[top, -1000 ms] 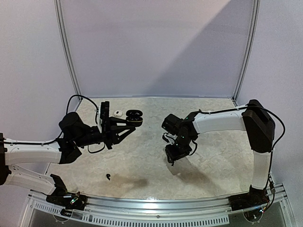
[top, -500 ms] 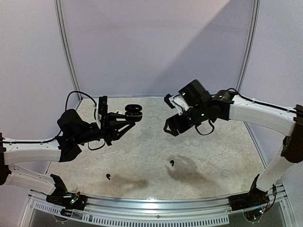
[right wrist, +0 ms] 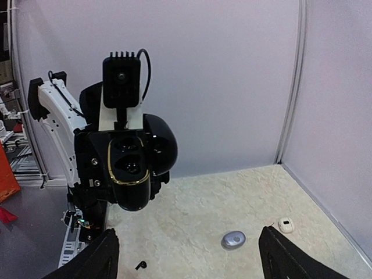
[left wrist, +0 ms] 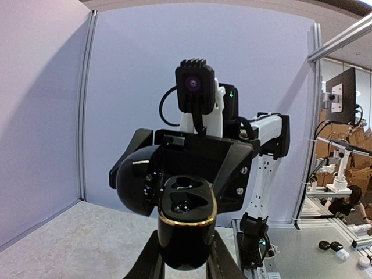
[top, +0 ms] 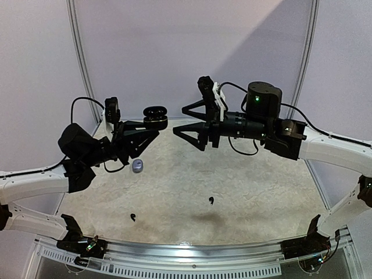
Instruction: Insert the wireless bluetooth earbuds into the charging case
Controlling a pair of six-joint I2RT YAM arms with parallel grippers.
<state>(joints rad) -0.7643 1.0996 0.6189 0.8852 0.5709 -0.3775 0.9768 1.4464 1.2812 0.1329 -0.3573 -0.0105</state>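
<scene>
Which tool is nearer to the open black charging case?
Left. The left tool is shut on the charging case, holding it up; the right tool, open, faces it across a gap.

Earbuds: two, both black, the left earbud (top: pixel 133 218) and the middle earbud (top: pixel 211 201), toward the desk's (top: pixel 273 180) near edge.
Charging cases: one, the black charging case (top: pixel 156 114).
Oval objects: one, the silvery-grey oval object (top: pixel 137 166), toward the left edge.
White objects: one, the small white object (right wrist: pixel 285 224).
Claws: two, the left claw (left wrist: pixel 185 257) and the right claw (top: pixel 179 120).
</scene>
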